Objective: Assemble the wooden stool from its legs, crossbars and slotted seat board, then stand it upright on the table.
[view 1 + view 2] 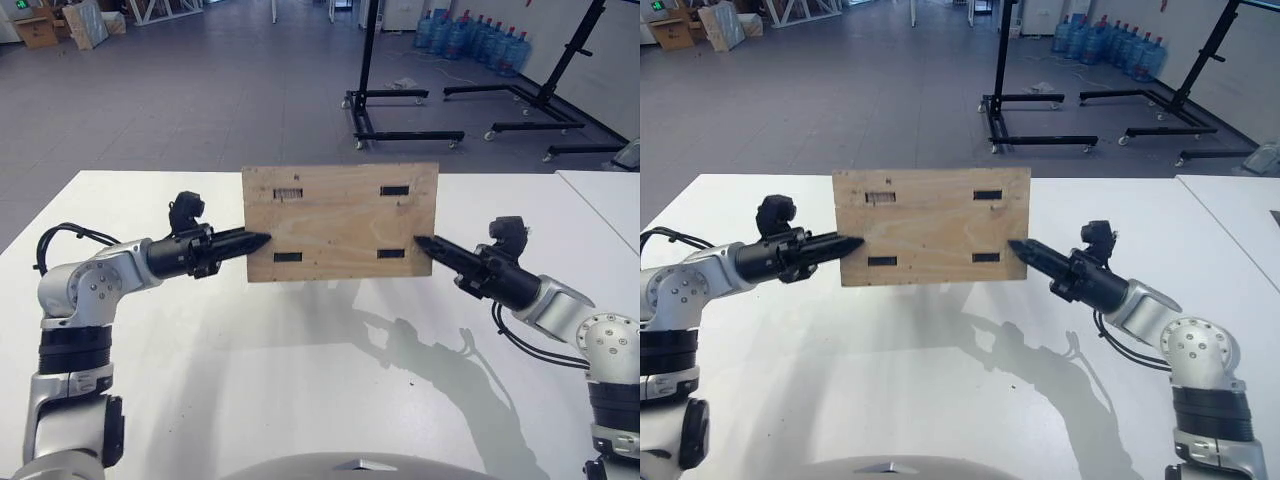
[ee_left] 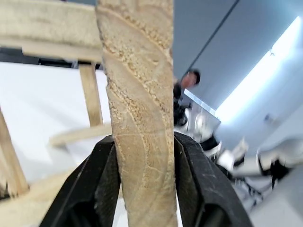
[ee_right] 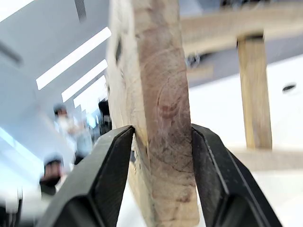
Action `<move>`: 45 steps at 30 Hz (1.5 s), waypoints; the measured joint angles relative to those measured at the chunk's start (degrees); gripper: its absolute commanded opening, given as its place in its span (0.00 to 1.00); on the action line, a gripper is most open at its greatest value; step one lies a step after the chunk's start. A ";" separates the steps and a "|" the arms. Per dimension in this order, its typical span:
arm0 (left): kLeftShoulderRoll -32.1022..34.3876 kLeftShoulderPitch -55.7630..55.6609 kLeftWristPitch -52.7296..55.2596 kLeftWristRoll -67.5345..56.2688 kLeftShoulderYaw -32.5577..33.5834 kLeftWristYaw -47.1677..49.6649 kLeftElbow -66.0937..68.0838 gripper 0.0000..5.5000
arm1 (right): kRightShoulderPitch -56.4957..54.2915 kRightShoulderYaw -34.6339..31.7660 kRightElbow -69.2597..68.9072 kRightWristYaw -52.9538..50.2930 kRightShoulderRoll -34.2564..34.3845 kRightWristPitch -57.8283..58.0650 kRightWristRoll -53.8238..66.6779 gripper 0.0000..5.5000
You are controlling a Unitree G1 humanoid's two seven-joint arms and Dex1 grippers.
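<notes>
Stage, judging from the layout: standing the built stool (image 1: pixel 930 225) upright, with assembly seemingly done. Clamping the board (image 1: pixel 340 222) between both claws, hanging clear above the table (image 1: pixel 300 400), slotted face turned toward the head camera. Squeezing one end edge with the left claw (image 1: pixel 266 239), fingers (image 2: pixel 102 184) closed tight on the wood; squeezing the opposite end edge with the right claw (image 1: pixel 418 241), fingers (image 3: pixel 111 175) likewise shut on the wood. Holding the board directly between the two claw tips, spanning from one to the other. Carrying, just beyond the left claw on the board's far side, a leg (image 2: pixel 90 94) and a crossbar (image 2: pixel 78 135) already seated; carrying another leg (image 3: pixel 254 90) just past the right claw. Calling next, probably, for turning both claws together to bring the legs pointing down, then lowering evenly into contact on all feet. Keeping both grips matched while turning, guarding against the board slipping or a leg working loose; letting go only after settling level on the table.
</notes>
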 measured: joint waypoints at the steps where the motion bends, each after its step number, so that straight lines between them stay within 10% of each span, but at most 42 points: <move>1: -3.02 -2.09 2.40 -2.43 2.36 6.58 1.19 0.26 | -0.34 -0.02 -0.04 -6.26 2.23 -2.44 4.05 0.31; 15: -27.80 -14.67 -3.61 -14.69 17.59 70.47 6.46 0.35 | -9.00 1.38 -0.84 -39.87 14.60 -12.87 8.92 0.49; 45: -29.50 -3.92 -23.56 -29.30 15.75 74.46 -7.83 0.54 | 0.75 -1.27 -8.96 -37.64 21.40 -12.90 -1.35 0.49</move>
